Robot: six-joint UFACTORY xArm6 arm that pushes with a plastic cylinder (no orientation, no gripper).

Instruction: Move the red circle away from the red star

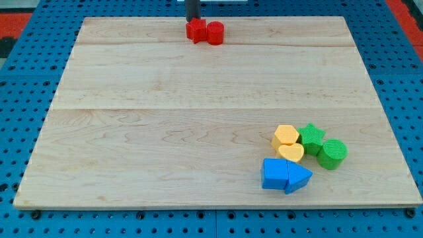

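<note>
The red star (pixel 195 31) and the red circle (pixel 215 32) sit side by side and touching near the view's top edge of the wooden board (pixel 165 119), the star on the left. My tip (pixel 192 20) comes down from the view's top and stands just behind the red star, touching or nearly touching it. The red circle is to the right of my tip.
A cluster sits at the view's bottom right: a yellow hexagon (pixel 286 135), a yellow heart (pixel 291 153), a green star (pixel 310 137), a green circle (pixel 332 153), a blue cube (pixel 273 173) and a blue triangle (pixel 298 176). Blue pegboard surrounds the board.
</note>
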